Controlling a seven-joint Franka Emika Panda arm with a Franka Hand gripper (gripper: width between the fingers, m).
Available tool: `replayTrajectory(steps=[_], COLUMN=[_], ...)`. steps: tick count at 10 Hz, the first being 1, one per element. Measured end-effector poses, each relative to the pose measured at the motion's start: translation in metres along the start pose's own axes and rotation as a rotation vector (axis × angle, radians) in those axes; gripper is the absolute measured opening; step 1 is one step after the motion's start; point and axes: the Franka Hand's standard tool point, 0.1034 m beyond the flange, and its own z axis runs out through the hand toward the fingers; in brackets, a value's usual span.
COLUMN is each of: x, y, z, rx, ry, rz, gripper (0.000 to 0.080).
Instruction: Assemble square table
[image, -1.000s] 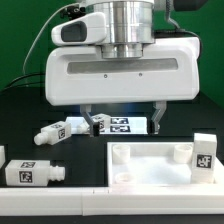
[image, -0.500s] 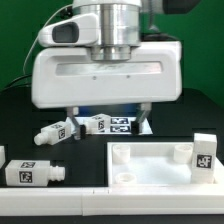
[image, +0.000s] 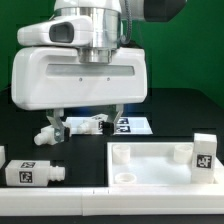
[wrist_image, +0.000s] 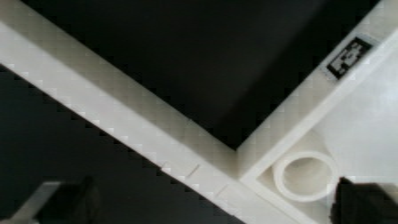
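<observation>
The square panel (image: 150, 168) lies rim-up on the dark surface (image: 185, 112) at the exterior view's right, with one leg (image: 205, 152) upright at its corner. Its front edge runs just beside a white border strip (image: 60, 192). Bare surface opens behind the panel. A second leg (image: 30, 172) lies at the left. My hand (image: 88, 123) hangs above the surface, fingers spread wide and holding nothing, with a tilted leg (image: 50, 132) beside one finger.

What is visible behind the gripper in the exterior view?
Behind the gripper: one lying leg between its fingers, another leg at the exterior view's left, and part of the marker board. Its body hides the rest.
</observation>
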Motion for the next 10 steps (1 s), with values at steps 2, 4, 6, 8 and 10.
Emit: replayTrajectory(steps=[2,4,6,8,10], x=[-0.01,-0.027,-0.034,-0.035,-0.059], y=[-0.001,-0.002,-0.003,-0.002,0.007], z=[0.0,0.003,0.008,0.008,0.023], rx=[0.048,0.113,0.101,0.1,0.107], ry=[-0.039,-0.094,-0.089,-0.092,-0.104], rz=[0.0,-0.022,-0.178,-0.175,-0.259], gripper=[0.0649,0.0649,0.0649,0.0649,0.0649])
